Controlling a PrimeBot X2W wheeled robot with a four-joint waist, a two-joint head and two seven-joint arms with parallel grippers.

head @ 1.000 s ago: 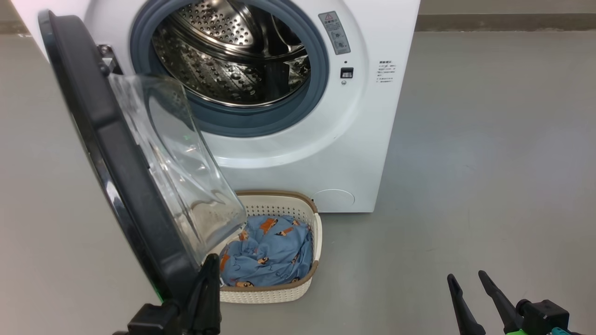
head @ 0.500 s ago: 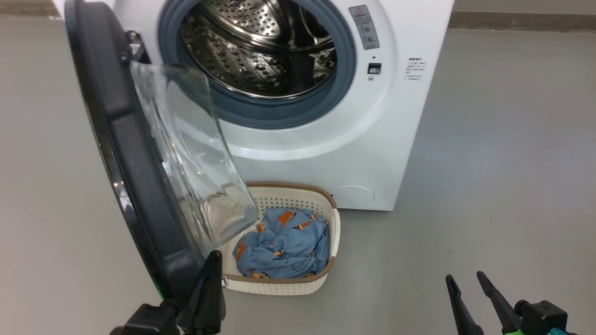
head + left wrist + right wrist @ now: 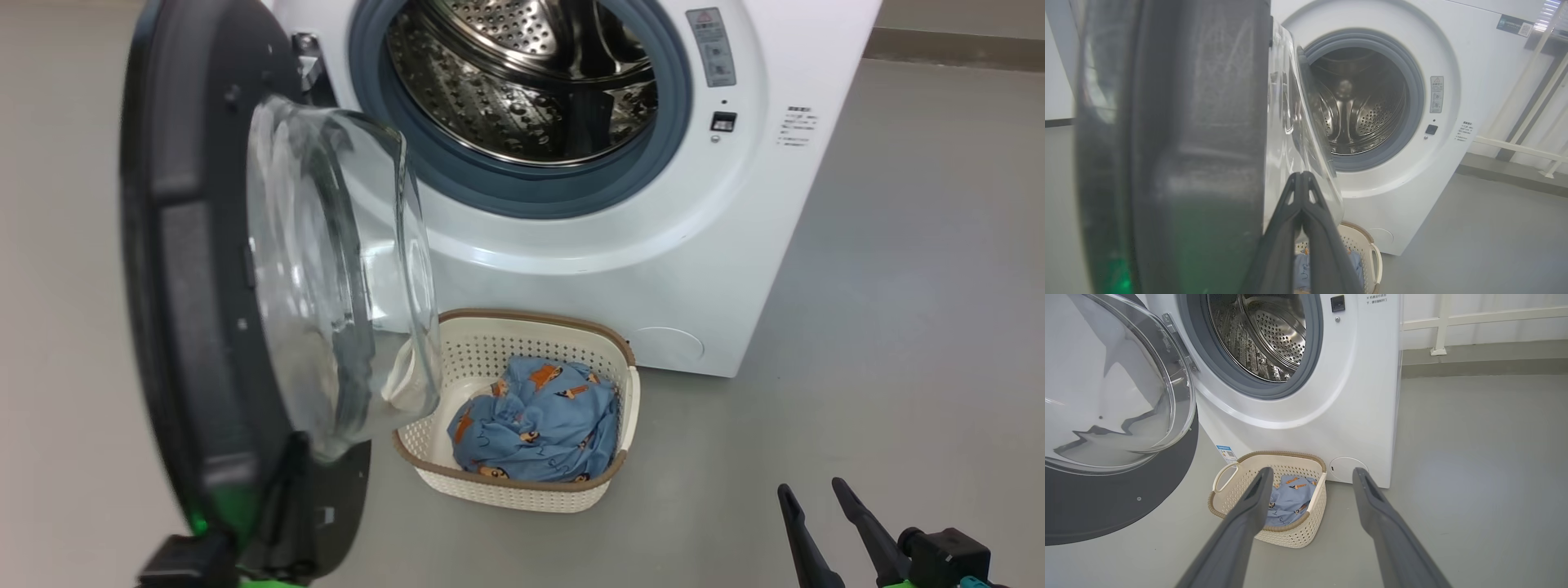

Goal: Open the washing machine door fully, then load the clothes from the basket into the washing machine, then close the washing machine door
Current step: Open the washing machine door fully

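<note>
A bare grey floor (image 3: 898, 286) lies under everything. The washing machine door (image 3: 180, 269) hangs at 9 o'clock of the round opening. It is swung out toward the camera, and its glass bowl (image 3: 326, 261) faces the drum (image 3: 531, 90). It stands out from the front of the washing machine (image 3: 653, 269) and is not folded back, so I judge that the opening step is not finished.

The left gripper (image 3: 1301, 179) has its two fingers pressed together and grips nothing. It lies just beside the door's inner side, near 6 o'clock of the door. I think shut fingers make one stiff rod, good for pushing the door wider.

The basket (image 3: 522, 494) stands on the floor at 6 o'clock of the opening, just beside the machine, so the lift to the drum is probably short. The clothes (image 3: 539, 425) lie heaped inside it, none in the drum.

The right gripper (image 3: 811, 487) hovers at 5 o'clock of the head view, fingers apart and empty, well apart from the basket. It is likely kept free for the clothes.

The count is one machine, one door, one basket, one heap of clothes and two grippers. How many garments are in the heap I cannot tell.
</note>
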